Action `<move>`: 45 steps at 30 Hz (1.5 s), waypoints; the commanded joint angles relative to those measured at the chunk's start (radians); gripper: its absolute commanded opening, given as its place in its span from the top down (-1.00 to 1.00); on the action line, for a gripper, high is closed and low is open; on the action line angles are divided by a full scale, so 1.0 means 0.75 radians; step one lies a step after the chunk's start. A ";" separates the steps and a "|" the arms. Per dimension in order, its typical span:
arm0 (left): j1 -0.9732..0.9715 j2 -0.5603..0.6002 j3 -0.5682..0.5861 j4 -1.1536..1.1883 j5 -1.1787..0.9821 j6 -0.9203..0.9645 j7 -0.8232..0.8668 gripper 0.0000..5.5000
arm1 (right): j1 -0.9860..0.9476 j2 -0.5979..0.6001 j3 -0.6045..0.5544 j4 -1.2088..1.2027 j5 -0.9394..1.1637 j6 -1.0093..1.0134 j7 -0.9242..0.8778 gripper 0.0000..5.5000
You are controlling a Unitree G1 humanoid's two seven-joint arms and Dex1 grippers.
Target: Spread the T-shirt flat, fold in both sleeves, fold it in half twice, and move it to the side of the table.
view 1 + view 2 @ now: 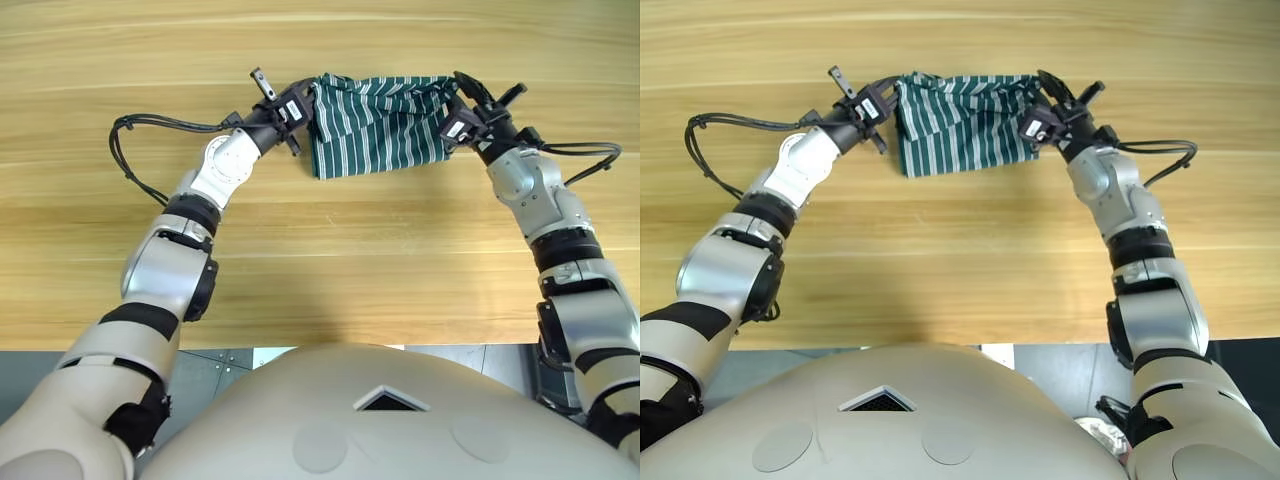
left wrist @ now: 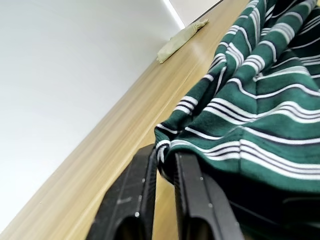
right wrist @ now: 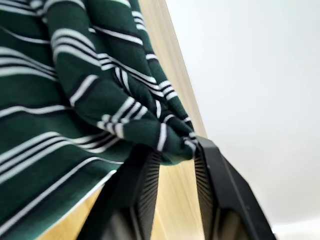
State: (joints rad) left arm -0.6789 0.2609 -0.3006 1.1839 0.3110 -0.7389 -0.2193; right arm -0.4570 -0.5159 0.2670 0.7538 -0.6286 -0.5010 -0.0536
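Observation:
A green T-shirt with white stripes hangs as a folded bundle between my two grippers, over the far middle of the wooden table. My left gripper is shut on its upper left corner; the cloth is pinched between the black fingers. At the upper right corner my right gripper is shut on a bunched edge, held between its fingers. The shirt's lower edge lies near or on the tabletop.
A beige cloth lies farther along the table by the white wall. Black cables loop out from my left forearm, and another cable from my right one. Bare wood stretches in front of the shirt.

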 commanded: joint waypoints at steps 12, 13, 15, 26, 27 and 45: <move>-0.101 -0.032 0.174 0.145 -0.074 0.169 0.098 -0.07 | -0.232 0.167 0.196 0.207 -0.066 -0.099 -0.137 -0.37; -0.094 -0.023 0.198 0.147 -0.090 0.175 0.110 -0.07 | -0.234 0.177 0.204 0.181 -0.063 -0.108 -0.130 -0.37; -0.077 -0.010 0.258 0.152 -0.136 0.188 0.109 -0.07 | -0.286 0.204 0.213 0.247 -0.060 -0.092 -0.132 -0.37; 0.085 -0.007 0.510 0.164 -0.346 0.230 0.033 -0.07 | -0.528 0.312 0.088 0.681 0.093 0.058 -0.208 -0.37; 0.116 -0.001 0.537 0.165 -0.369 0.231 0.033 -0.07 | -0.510 0.321 0.122 0.663 0.066 0.020 -0.223 -0.37; 0.351 -0.081 0.656 0.119 -0.480 0.113 -0.003 -0.07 | -0.529 0.385 0.363 0.612 -0.093 -0.102 -0.143 -0.37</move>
State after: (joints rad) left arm -0.4600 0.2238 0.2023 1.2377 -0.0644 -0.6990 -0.2243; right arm -0.8310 -0.2353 0.5177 1.1839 -0.6795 -0.5914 -0.1905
